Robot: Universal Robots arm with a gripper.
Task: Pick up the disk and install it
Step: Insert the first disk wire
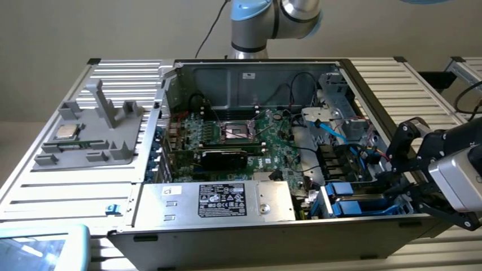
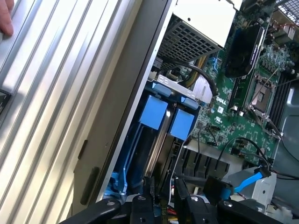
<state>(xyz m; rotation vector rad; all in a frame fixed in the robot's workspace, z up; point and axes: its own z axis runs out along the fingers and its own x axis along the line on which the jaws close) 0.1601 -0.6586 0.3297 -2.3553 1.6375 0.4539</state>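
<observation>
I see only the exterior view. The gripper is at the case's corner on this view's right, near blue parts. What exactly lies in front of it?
Observer: From the wrist view, the gripper faces two blue tabs side by side inside the case, a silver-grey edge between them.
Operator: Does anything cross near these tabs?
Observer: Yes, a black cable arcs just beyond them.
Operator: Is anybody close?
Observer: A person's fingertip shows at the ribbed table beside the case.
</observation>
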